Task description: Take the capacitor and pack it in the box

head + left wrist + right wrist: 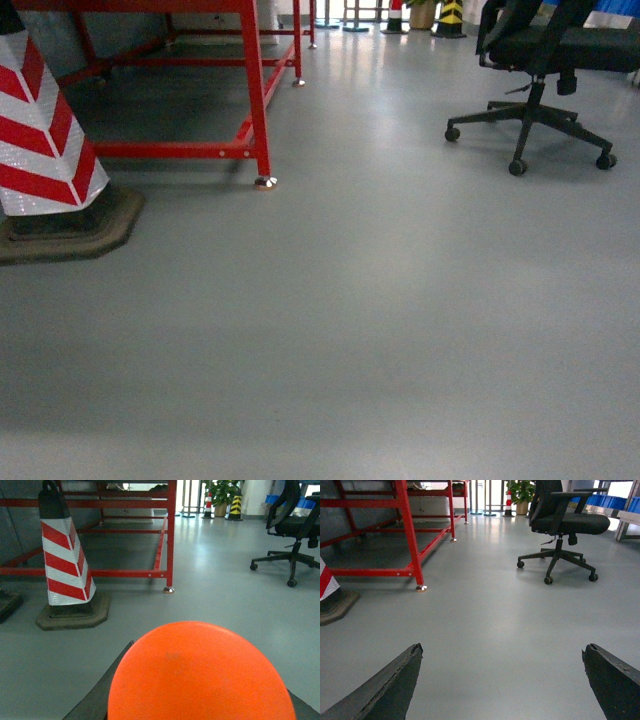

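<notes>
Honestly, you see neither capacitor nor box; expect a light, rigid part, best pinched across its body. Your right pincer [502,680] stands spread and empty above the floor [380,330], while the left one holds an orange dome [200,675] at 6 o'clock.

Counted on the grey floor [380,330]: two red-and-white cones [45,130], one red frame [255,90], one black office chair [540,70]

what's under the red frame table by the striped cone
Under the red frame beside the striped cone, only bare grey floor and its crossbars show. The far end shows grey floor too.
</notes>
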`<state>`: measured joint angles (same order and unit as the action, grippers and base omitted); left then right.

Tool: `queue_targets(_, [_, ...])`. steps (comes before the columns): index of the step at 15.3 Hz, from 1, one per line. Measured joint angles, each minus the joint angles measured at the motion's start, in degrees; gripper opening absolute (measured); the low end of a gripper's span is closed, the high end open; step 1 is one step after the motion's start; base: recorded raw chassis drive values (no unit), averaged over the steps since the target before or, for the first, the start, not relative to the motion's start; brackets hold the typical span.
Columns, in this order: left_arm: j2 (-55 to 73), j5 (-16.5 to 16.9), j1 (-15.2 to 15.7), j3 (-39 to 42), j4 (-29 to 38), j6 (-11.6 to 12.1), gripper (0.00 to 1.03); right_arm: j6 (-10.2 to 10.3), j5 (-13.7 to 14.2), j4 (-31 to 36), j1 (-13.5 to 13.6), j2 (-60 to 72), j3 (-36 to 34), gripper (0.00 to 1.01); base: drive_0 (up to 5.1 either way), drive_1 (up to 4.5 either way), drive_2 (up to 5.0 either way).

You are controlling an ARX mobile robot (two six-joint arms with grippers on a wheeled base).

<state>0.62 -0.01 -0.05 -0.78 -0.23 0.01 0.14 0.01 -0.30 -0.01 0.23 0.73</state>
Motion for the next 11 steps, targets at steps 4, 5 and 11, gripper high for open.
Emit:
queue_targets(4, [0.00,0.07,0.00,0.00,-0.15,0.00,0.43,0.00,-0.02,0.00,0.00,0.00,0.00,0.98,-5.1,2.25,2.3])
queue_targets(5, [0.00,0.02,0.00,0.00,-0.11,0.00,0.43,0.00,-0.02,-0.07,0.00,0.00,0.00,0.98,-4.9,2.38,2.4])
queue_targets(11, [0.00,0.00,0.00,0.00,-0.24,0.00,0.43,0.00,0.00,-0.07,0.00,0.00,0.00,0.98,-5.0,2.35,2.4])
